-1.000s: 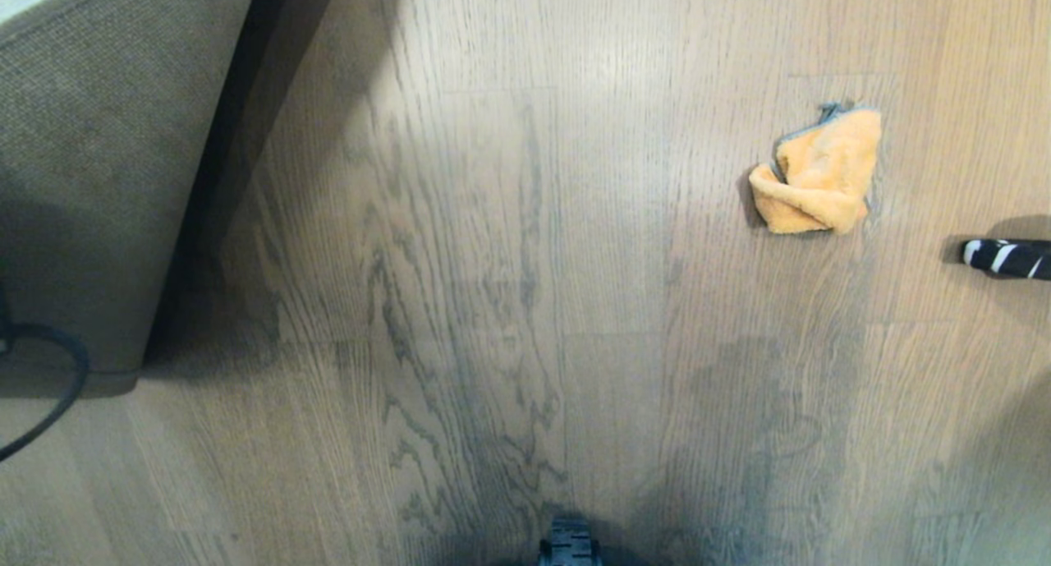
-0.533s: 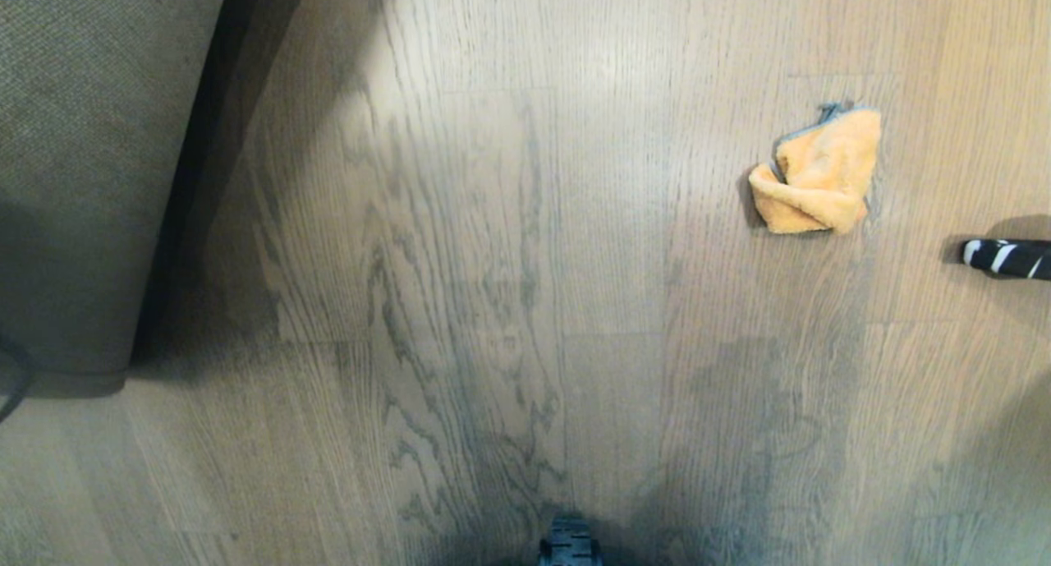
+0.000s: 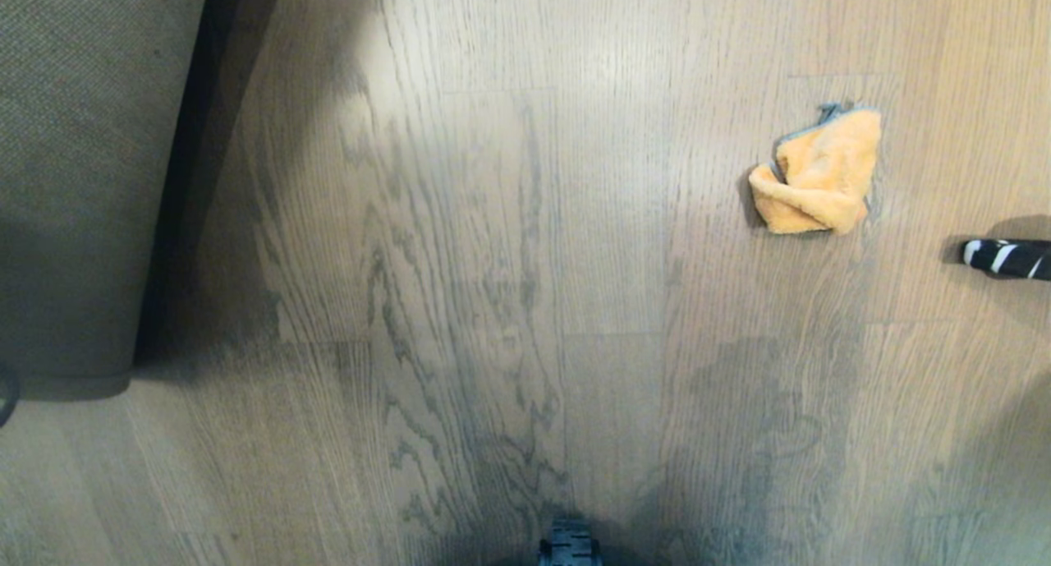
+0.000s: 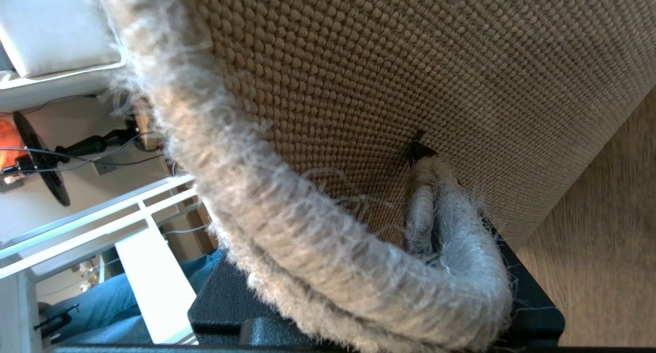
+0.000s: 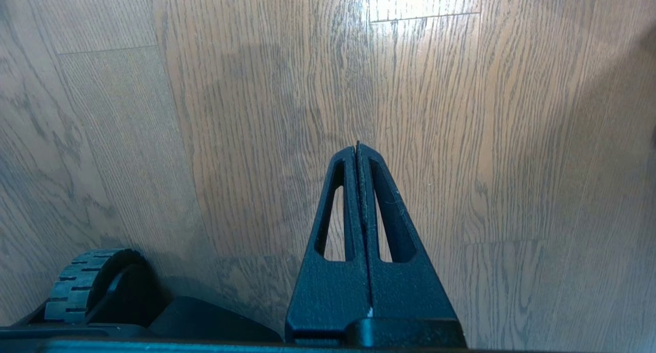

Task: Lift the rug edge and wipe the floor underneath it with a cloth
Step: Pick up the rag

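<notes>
The rug edge (image 4: 307,250), a fuzzy pale grey border, is raised off the floor and folded into my left gripper (image 4: 420,161), which is shut on it. Its tan woven backing (image 4: 410,61) fills the left wrist view. In the head view that backing (image 3: 82,180) hangs at the far left above the brown wood-grain floor (image 3: 493,262); the left gripper itself is outside that view. The orange cloth (image 3: 817,172) lies crumpled on the floor at the right, untouched. My right gripper (image 5: 357,148) is shut with nothing in it, hanging over bare floor (image 5: 512,138).
A black-and-white striped object (image 3: 1006,258) pokes in from the right edge, just below the cloth. A base wheel (image 5: 87,281) sits beside the right gripper. White furniture (image 4: 128,230) and a person's blue-trousered leg (image 4: 118,302) show past the rug.
The lifted rug has swung further left in the head view, uncovering more floor, and the dark cable at the left edge has nearly gone from view. The cloth and right arm have not moved.
</notes>
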Controlling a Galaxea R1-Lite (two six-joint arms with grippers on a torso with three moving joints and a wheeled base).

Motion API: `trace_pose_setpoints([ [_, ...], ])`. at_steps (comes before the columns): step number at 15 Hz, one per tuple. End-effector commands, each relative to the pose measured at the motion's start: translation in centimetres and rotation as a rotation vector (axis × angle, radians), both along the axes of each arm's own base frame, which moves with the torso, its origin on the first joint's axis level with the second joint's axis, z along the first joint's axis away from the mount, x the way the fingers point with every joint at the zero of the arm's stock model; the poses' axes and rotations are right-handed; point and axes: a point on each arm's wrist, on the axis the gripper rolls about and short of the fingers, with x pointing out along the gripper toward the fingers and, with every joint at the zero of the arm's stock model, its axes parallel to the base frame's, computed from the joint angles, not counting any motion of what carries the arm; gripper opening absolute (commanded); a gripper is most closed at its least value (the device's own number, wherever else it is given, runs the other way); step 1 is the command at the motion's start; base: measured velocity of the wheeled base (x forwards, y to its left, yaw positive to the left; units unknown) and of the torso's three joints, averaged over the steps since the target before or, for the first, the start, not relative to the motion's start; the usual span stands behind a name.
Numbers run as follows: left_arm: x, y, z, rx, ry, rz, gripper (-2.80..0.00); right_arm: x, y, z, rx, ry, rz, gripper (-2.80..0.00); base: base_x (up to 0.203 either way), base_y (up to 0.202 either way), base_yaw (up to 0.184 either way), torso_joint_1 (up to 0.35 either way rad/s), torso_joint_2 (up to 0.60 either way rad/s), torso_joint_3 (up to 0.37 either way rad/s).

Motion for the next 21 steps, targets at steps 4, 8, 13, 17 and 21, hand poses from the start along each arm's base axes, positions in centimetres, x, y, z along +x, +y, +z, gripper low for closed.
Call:
trace_pose_setpoints([
  [4,-0.22,0.21,-0.49,0.004,-0.008,0.021,-2.8,0.0,0.0,0.0,0.0,-0.001,0.0,-2.8,0.0,0.0,0.0,0.0,0.0,0.0],
  [8,-0.23,0.22,-0.49,0.004,-0.009,0.024,-2.8,0.0,0.0,0.0,0.0,-0.001,0.0,-2.8,0.0,0.0,0.0,0.0,0.0,0.0],
  [13,-0.29,0.35,-0.54,0.004,-0.007,0.034,-2.8,0.0,0.0,0.0,0.0,-0.001,0.0,-2.8,0.0,0.012,-0.005,0.0,0.0,0.002],
  [17,-0.31,0.37,-0.58,0.003,-0.006,0.035,-2.8,0.0,0.0,0.0,0.0,-0.001,0.0,-2.8,0.001,0.158,-0.008,0.002,0.0,0.005],
  [21,-0.41,0.34,-1.0,0.004,-0.007,0.037,-2.8,0.0,0.0,0.0,0.0,-0.001,0.0,-2.8,0.0,0.188,-0.002,0.004,0.01,0.001],
])
